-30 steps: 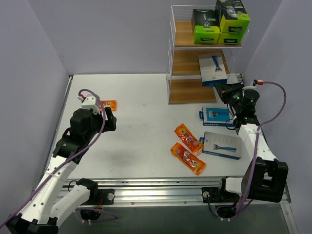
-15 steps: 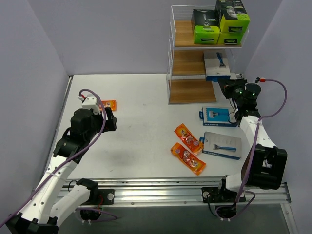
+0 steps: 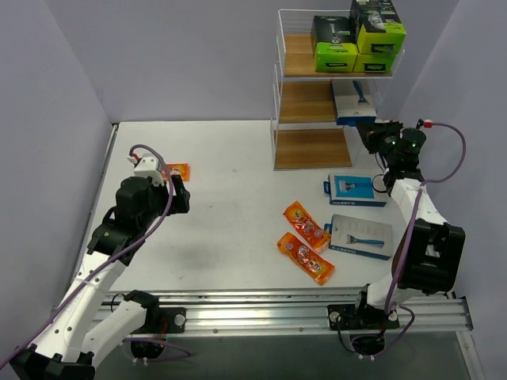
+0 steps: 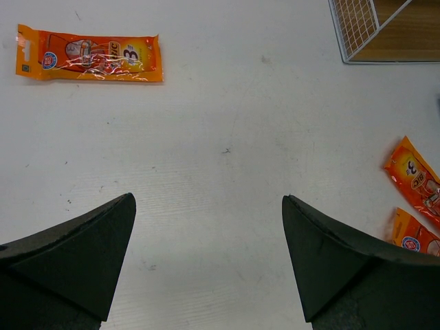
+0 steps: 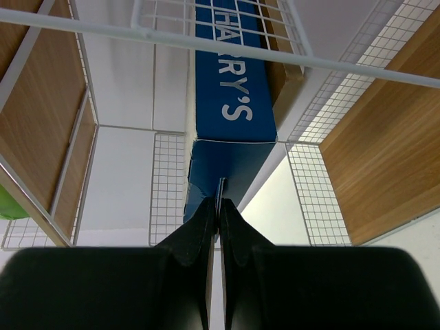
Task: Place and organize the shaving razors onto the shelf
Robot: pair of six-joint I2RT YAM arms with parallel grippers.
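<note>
White table (image 3: 238,150) between pale lilac walls, with the three-tier shelf (image 3: 305,101) standing at its far right. On the top board, black-and-lime boxes (image 3: 335,45) side by side, some stacked. At the middle tier, right gripper (image 3: 372,133) pressed together on the thin end flap of a blue Harry's pack (image 5: 230,89), pinching it. Pack straight ahead of the fingertips, running away from them through the white wire frame and in over the right part of the middle board. Whether resting on that board or held just above it, cannot tell. Over the table's left side, left gripper (image 4: 207,199) spread wide, gripping nothing. Ahead of it and off to its left, well apart, one orange packet (image 4: 89,58) flat on the table. Nearer the shelf's foot, in front of the right arm, two more orange packets (image 3: 306,223) lying close together, and just beside them two blue cards (image 3: 354,189), also flat.
</note>
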